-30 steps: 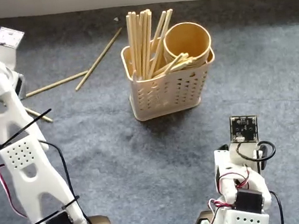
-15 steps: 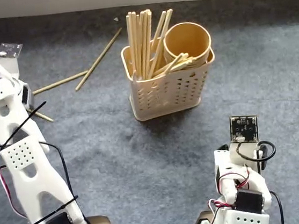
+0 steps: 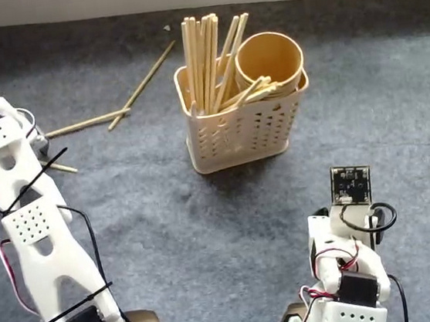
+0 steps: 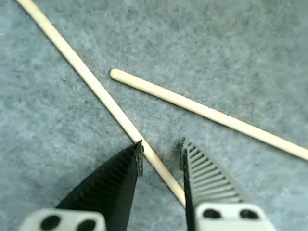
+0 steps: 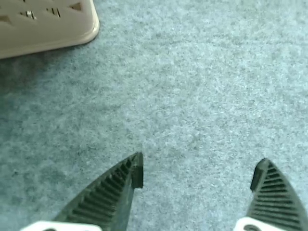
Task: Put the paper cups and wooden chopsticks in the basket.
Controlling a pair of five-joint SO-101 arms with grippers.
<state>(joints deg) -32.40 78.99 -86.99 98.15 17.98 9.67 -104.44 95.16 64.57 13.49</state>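
A cream slotted basket (image 3: 239, 135) stands at the middle back of the grey carpet. It holds a paper cup (image 3: 268, 62) and a bundle of wooden chopsticks (image 3: 204, 53). Loose chopsticks (image 3: 86, 123) lie on the carpet left of it, another (image 3: 140, 84) slanting towards the basket. My left gripper (image 4: 161, 151) is open low over the carpet, its fingers either side of one chopstick (image 4: 96, 91); a second chopstick (image 4: 202, 110) lies just beyond. My right gripper (image 5: 197, 172) is open over bare carpet, nothing in it, near the basket's corner (image 5: 53, 26).
The left arm (image 3: 11, 176) stretches along the left side and covers part of a short chopstick (image 3: 64, 168). The right arm (image 3: 352, 238) stays folded at the front right. Carpet between the arms and in front of the basket is bare.
The left arm's wrist has swung left and lower, bringing its fingers down around a chopstick. The nearest loose chopstick shifted slightly. The right arm has not moved.
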